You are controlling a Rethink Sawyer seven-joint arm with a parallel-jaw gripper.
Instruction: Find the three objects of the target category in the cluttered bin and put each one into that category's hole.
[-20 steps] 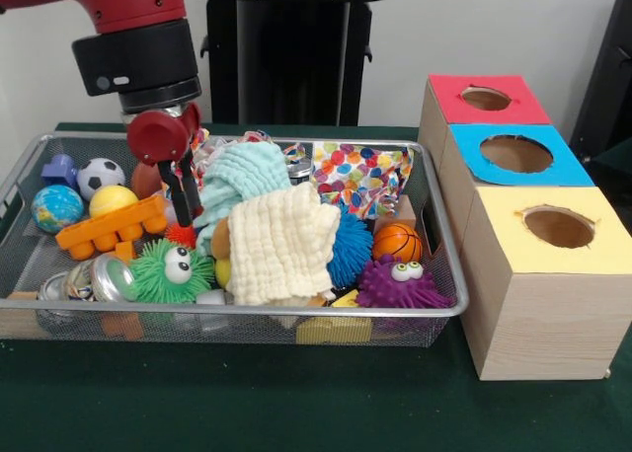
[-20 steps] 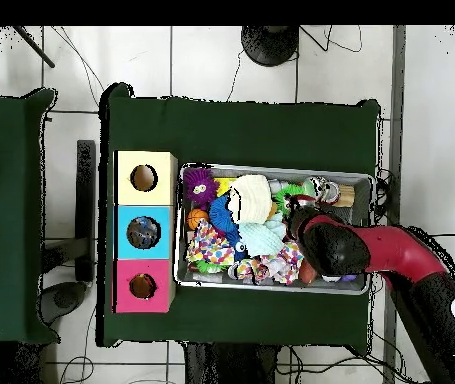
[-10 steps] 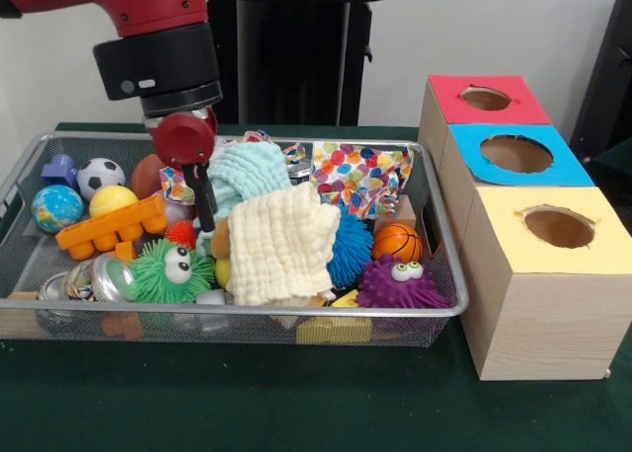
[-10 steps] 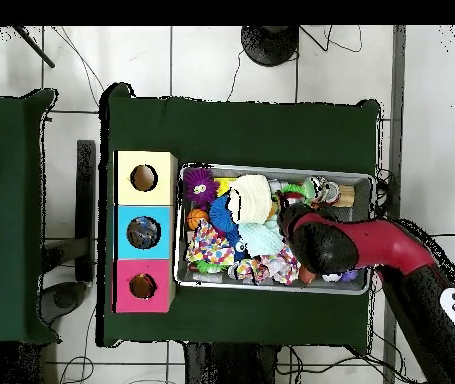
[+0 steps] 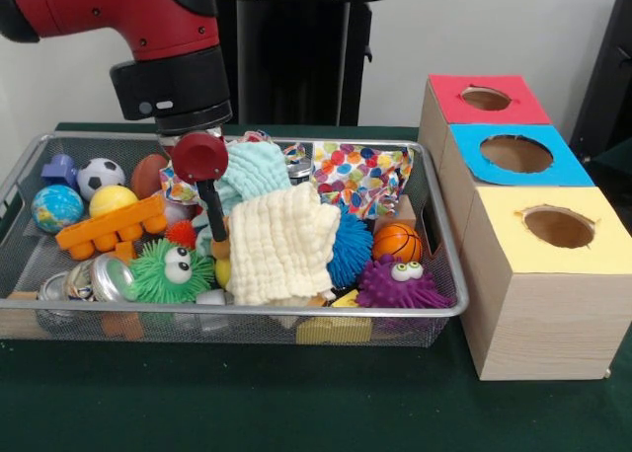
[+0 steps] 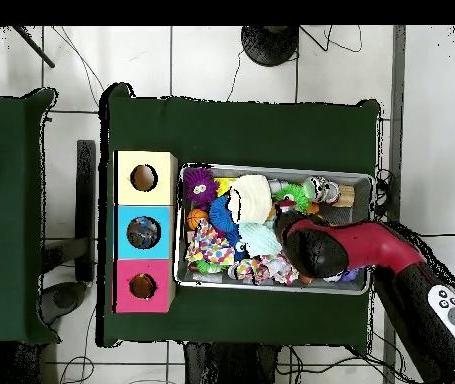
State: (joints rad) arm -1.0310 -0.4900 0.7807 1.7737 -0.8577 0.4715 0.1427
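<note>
The gripper [image 5: 215, 237] hangs inside the wire bin [image 5: 439, 264], with its dark tip low between the pale yellow cloth [image 5: 284, 245] and the small red spiky ball [image 5: 181, 234]. Only one thin black finger is seen under the red round part, so I cannot tell if the fingers are open or closed, or if they hold something. The tip is just beside the left edge of the yellow cloth, and the light blue cloth [image 5: 247, 176] lies right behind it, near the red part of the tool.

To the left of the gripper are the orange toy block [image 5: 111, 227], a yellow ball [image 5: 112, 198], a soccer ball [image 5: 100, 175] and a globe ball [image 5: 55, 207]. In front of it sits the green fuzzy toy with eyes [image 5: 172, 271]. On the other side of the yellow cloth are a blue spiky ball [image 5: 351, 247], a small basketball [image 5: 396, 242] and a purple fuzzy toy with eyes [image 5: 399, 284]. A dotted colourful cloth [image 5: 361, 175] lies at the back.

Outside the bin stand three boxes with holes: the red box [image 5: 487, 99], the blue box [image 5: 515, 154] and the yellow box [image 5: 556, 228]
</note>
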